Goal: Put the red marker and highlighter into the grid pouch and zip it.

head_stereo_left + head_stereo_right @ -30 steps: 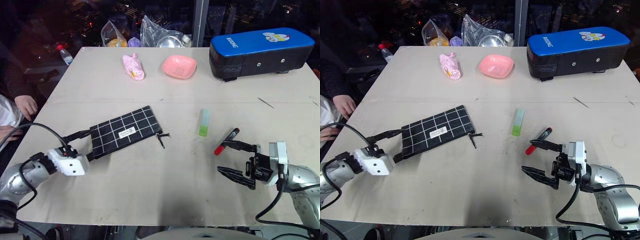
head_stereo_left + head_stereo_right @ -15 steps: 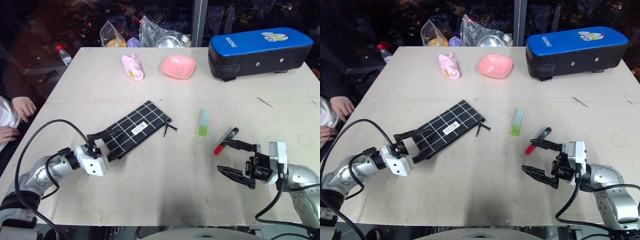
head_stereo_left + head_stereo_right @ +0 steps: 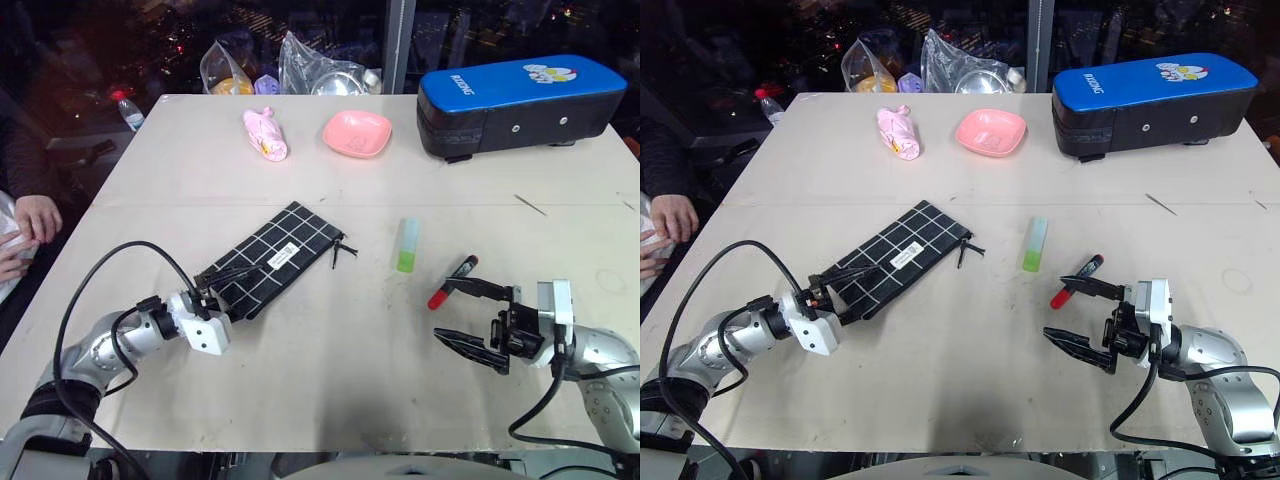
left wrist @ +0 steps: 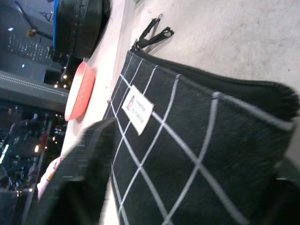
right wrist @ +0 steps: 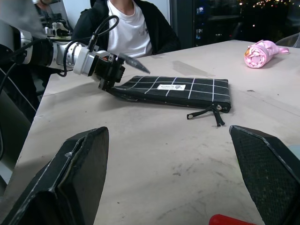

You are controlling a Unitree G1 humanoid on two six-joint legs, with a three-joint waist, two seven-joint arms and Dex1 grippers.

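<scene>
Left hand [image 3: 222, 296] pinching corner of flat black pouch with white grid lines [image 3: 272, 260] on surface. Right hand [image 3: 468, 316] spread near red marker [image 3: 452, 282]. Green highlighter [image 3: 407, 245] lying between. Nothing inside yet; zipping left.

Bare table [image 3: 330, 340] separates both grippers (highlighter [image 3: 407, 246] stands farther back)

A wide pale beige table [image 3: 330, 370] with a faint seam running across its middle fills the scene, its surface scuffed and lit evenly from above. Beyond its far edge stands dark window glass [image 3: 120, 40] scattered with small points of city light, split by a grey vertical window post [image 3: 399, 45]. At the table's left side the surroundings fall into deep shadow, and a seated person in a white shirt and black jacket [image 5: 129, 28] is there.
</scene>
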